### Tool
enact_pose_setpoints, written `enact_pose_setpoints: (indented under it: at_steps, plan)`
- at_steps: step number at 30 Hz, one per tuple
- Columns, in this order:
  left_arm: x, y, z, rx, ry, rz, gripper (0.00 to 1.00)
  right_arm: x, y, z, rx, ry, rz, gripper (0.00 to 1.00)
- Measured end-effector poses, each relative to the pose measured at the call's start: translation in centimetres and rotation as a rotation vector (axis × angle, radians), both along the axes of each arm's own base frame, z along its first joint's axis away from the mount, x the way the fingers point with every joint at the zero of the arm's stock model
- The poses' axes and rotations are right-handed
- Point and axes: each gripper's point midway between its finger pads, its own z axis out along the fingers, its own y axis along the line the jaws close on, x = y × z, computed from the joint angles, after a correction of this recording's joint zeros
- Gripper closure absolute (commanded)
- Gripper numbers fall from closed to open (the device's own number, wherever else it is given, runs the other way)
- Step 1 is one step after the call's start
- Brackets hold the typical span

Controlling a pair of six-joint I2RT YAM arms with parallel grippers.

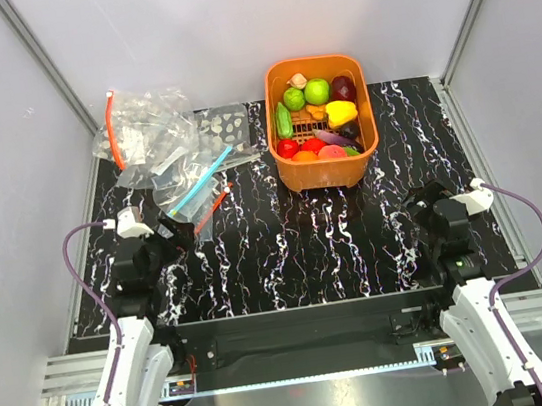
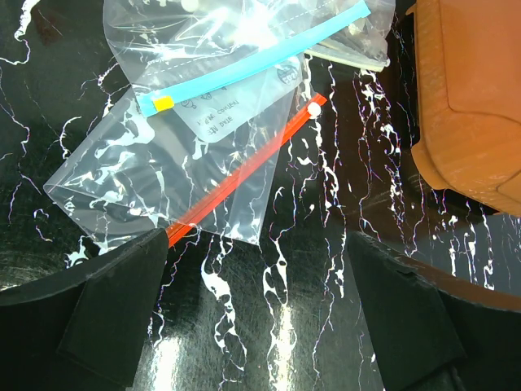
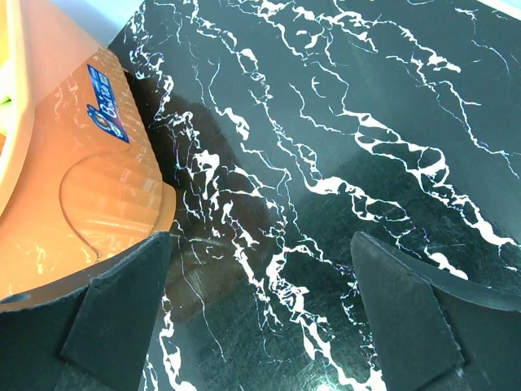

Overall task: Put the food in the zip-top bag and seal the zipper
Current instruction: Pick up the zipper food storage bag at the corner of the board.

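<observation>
The food, small glossy toy fruits and vegetables, lies in an orange basket [image 1: 315, 61] at the back centre: a green apple [image 1: 317, 90], a yellow pepper [image 1: 341, 112], a red tomato [image 1: 288, 147] and a green cucumber [image 1: 284, 120] among them. The clear zip-top bag [image 2: 155, 187] lies flat on the black marbled table, empty, its red-orange zipper [image 2: 244, 169] running diagonally. My left gripper [image 2: 256, 265] is open just short of the bag's near corner, touching nothing. My right gripper [image 3: 260, 257] is open over bare table, right of the basket [image 3: 73, 187].
A blue-stripped bag [image 2: 244, 61] overlaps the clear bag's far edge. Crumpled bags with white spots [image 1: 145, 135] are piled at the back left, one with a red strip. The basket's side [image 2: 468, 98] is close on the left gripper's right. Grey walls enclose the table.
</observation>
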Motion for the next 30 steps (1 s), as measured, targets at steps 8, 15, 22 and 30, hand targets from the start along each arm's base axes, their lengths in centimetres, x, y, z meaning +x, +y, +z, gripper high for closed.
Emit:
enact_pose_setpoints:
  at_steps: [8,15,22,30]
  plan:
    - [0.2,0.4,-1.2,-0.001,0.051,0.029,0.01,0.0,0.0,0.3,-0.002,-0.012,0.003,0.0]
    - [1.8,1.5,-1.9,-0.074,0.188,0.164,0.01,0.0,0.0,0.5,-0.004,-0.021,0.005,0.0]
    - [7.0,2.9,1.3,-0.212,0.202,0.283,0.01,0.0,0.0,0.5,-0.004,-0.018,0.005,0.0]
    - [12.7,4.8,3.4,-0.325,0.182,0.376,0.01,0.0,0.1,0.4,-0.004,-0.016,0.006,0.0]
